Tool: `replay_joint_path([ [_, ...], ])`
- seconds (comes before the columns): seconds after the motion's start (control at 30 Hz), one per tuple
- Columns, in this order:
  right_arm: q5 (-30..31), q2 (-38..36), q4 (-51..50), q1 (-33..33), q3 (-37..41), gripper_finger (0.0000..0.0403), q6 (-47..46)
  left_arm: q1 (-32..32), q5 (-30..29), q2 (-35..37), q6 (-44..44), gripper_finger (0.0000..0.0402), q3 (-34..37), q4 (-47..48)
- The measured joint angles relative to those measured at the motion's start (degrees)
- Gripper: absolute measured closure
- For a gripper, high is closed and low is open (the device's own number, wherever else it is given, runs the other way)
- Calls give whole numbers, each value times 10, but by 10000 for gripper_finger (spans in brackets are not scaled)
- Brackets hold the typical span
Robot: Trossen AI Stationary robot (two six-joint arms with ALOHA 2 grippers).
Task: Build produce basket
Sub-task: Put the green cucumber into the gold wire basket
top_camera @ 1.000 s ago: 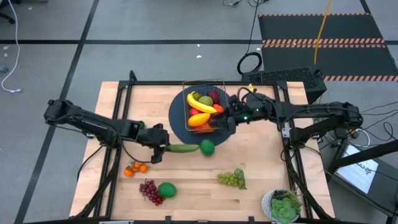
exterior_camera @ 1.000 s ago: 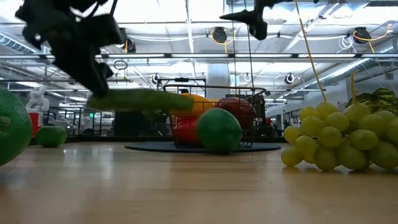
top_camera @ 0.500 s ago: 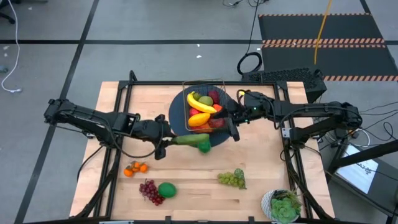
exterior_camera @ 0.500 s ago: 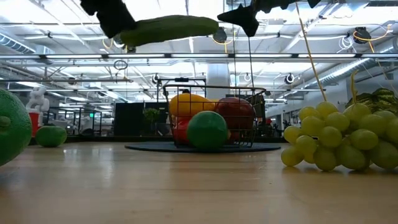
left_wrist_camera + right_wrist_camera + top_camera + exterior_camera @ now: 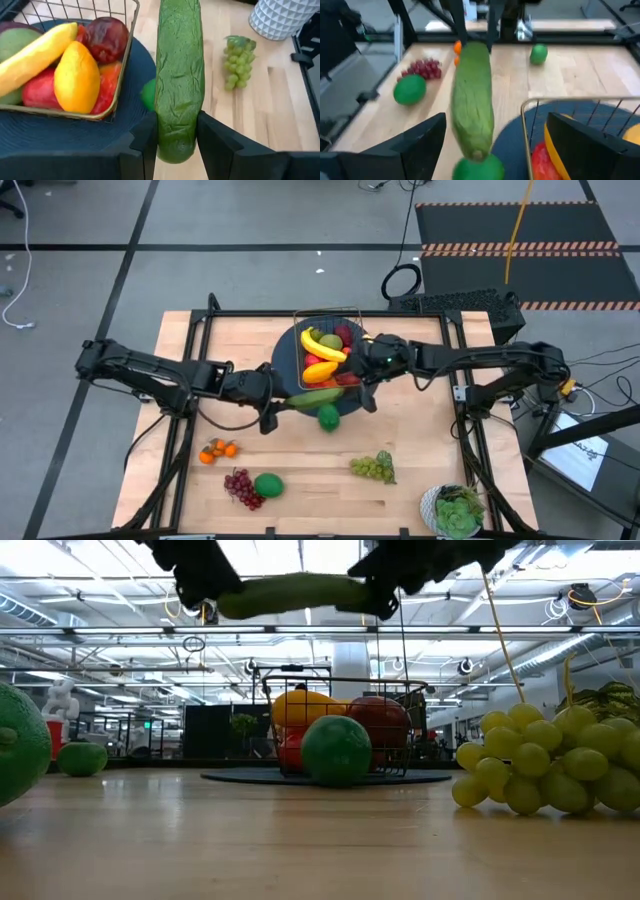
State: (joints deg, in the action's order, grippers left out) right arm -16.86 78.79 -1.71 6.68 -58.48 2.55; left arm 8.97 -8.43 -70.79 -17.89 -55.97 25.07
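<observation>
Two sets of jaws are at work near the basket (image 5: 325,355), which serves as my reference mark.

Nearest: my left gripper (image 5: 176,131) is clenched on the cucumber (image 5: 179,75), grasped at one end, the far end pointing toward my right gripper (image 5: 367,385). The cucumber is airborne, held level just beside the basket's near rim, over the edge of the round dark mat (image 5: 285,360). It is long, dark green, with a wrinkled skin and rounded ends.

Next: my right jaws stand wide apart, released, facing the cucumber's free end from the basket's side and holding nothing. Judgement: this looks like either a handover or support ahead of the drop.

Basket contents: banana (image 5: 322,342), mango (image 5: 320,371), red apples (image 5: 106,39) and a green piece, heaped nearly to the rim. The basket is thin dark wire, see-through, sitting on the mat.

Remaining, from near the basket outward: a lime (image 5: 328,418) at the mat's edge, green grapes (image 5: 372,468), oranges (image 5: 217,450), purple grapes (image 5: 240,486) and another green fruit (image 5: 268,485), all loose on the surface.

Judgement: the task is roughly half complete. The cucumber is not yet placed, and room in the basket is tight.
</observation>
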Motion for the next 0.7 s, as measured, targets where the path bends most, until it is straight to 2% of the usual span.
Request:
replay_joint_path([
  [0.43, -15, 22, 10, 0, 0, 71, 17, -2, -4, -13, -3, 281, 0, -9],
  [0.53, -15, 22, 12, 0, 0, 96, 15, -5, -5, -12, 0, 282, 0, -9],
  [0.7, -16, 28, 24, 0, 0, 163, 2, -7, -6, -12, 14, 282, 0, -9],
])
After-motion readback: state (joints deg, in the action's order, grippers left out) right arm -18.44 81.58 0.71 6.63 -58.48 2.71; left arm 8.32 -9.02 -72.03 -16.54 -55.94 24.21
